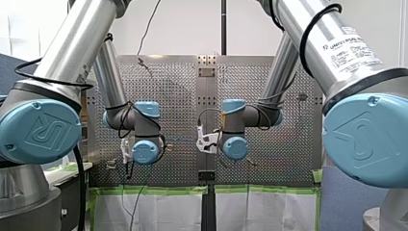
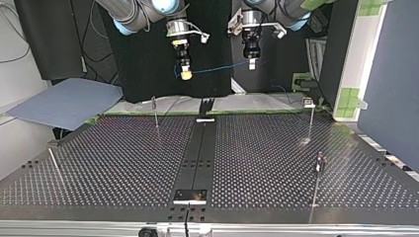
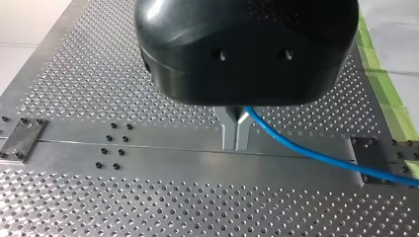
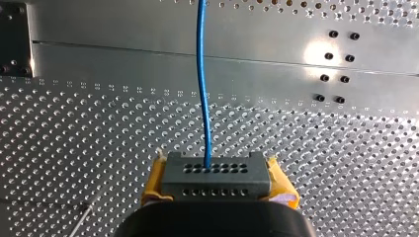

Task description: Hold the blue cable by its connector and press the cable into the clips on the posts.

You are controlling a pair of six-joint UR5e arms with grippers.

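Observation:
The thin blue cable [image 2: 217,67] hangs in the air between my two grippers, high above the table's far edge in the top view. My right gripper [image 4: 216,180] has its yellow pads [image 4: 154,180] shut on the dark grey connector [image 4: 216,170], and the cable [image 4: 201,74] leaves the connector's face straight ahead. My left gripper [image 3: 236,146] has its metal fingers shut on the cable [image 3: 321,157] a little further along. In the top view my right gripper [image 2: 185,74] is at the left and my left gripper [image 2: 251,61] at the right. Thin posts [image 2: 155,111] [image 2: 311,118] [image 2: 318,177] stand on the table below.
The perforated table [image 2: 108,163] has a dark centre rail [image 2: 200,148] with a small plate [image 2: 190,196] at its near end. A post with a clip on top leans at the top view's left. A blue-grey sheet [image 2: 64,101] lies beyond the table there.

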